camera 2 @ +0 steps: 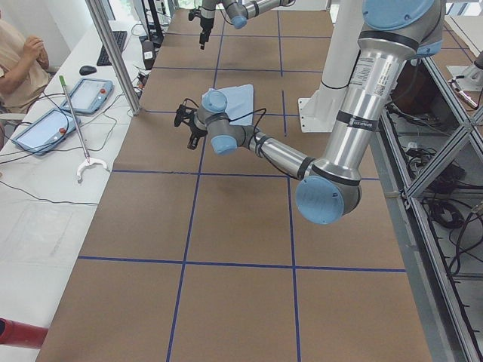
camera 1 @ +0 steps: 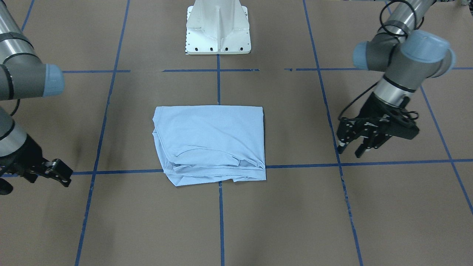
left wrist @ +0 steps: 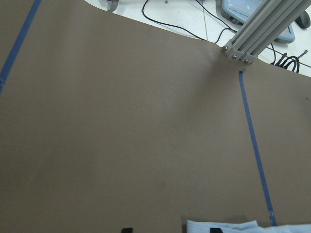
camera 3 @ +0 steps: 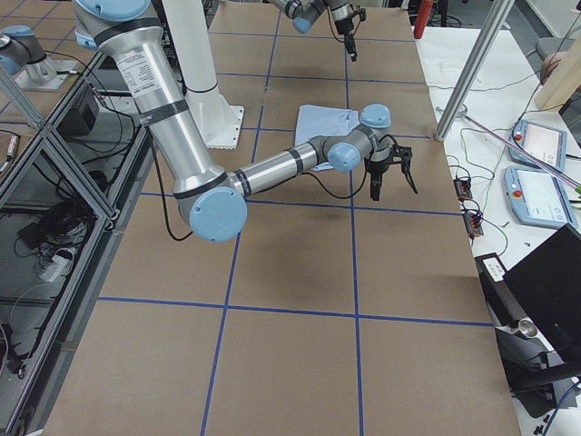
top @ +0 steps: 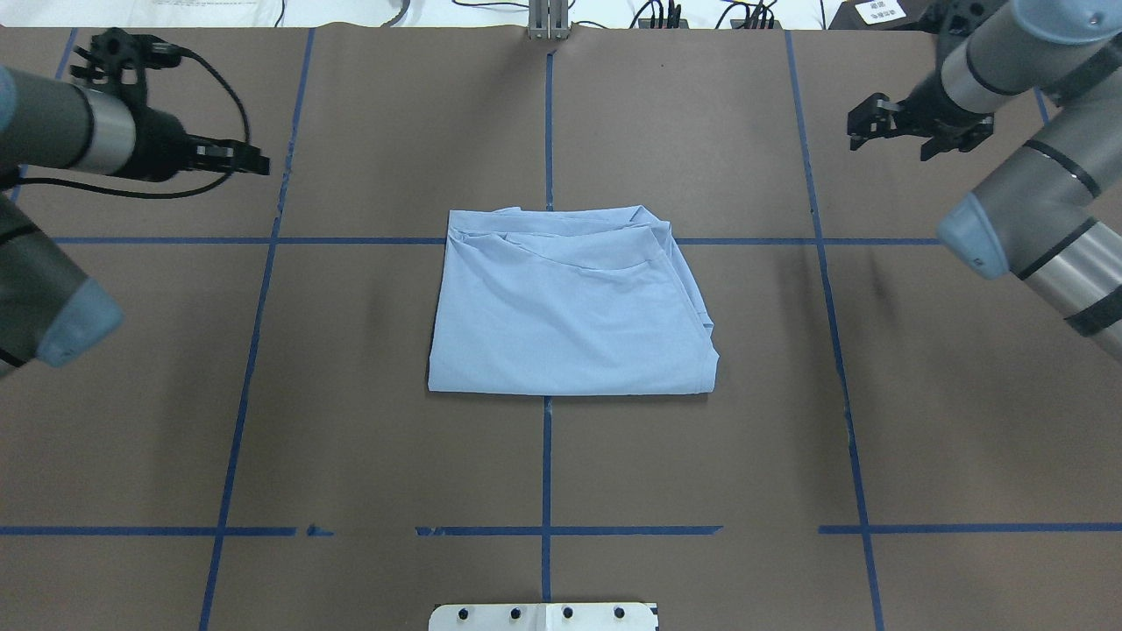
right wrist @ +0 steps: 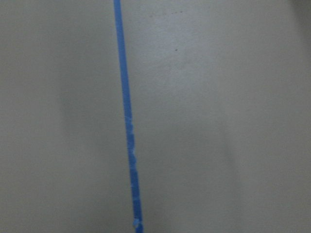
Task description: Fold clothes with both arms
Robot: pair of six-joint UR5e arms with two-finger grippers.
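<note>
Overhead exterior shows the folded light blue T-shirt (top: 570,315) lying flat at the centre of the table (top: 351,456), judged soft, light and limp, best pinched at its layered corners, with the left gripper (camera 1: 348,152) and right gripper (top: 894,136) spread, empty and well apart from it.

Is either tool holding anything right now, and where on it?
Nothing is held. The left tool and right tool are both open and empty, off to either side of the folded shirt.
</note>
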